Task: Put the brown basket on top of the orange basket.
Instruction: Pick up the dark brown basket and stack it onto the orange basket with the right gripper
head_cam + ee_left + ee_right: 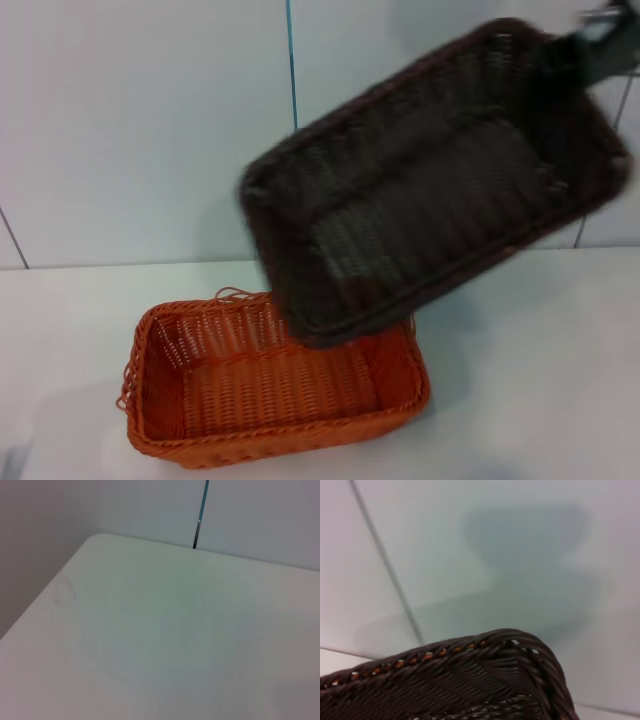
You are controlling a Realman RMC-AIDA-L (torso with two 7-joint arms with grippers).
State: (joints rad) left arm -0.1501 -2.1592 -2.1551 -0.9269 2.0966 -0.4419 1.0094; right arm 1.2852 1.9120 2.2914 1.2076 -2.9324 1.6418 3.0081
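Brown basket point(430, 180), tilted, held by right pincer point(606, 28) above orange basket point(270, 385).

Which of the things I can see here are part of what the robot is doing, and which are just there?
Part of the job:
- brown basket, lifted and tilted in the air
- orange basket, sitting on the table
- right gripper, at the brown basket's far rim

Just there:
- white table
- wall behind

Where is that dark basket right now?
In the head view, the brown basket hangs tilted in the air on the right, held by the right gripper, above the orange basket.
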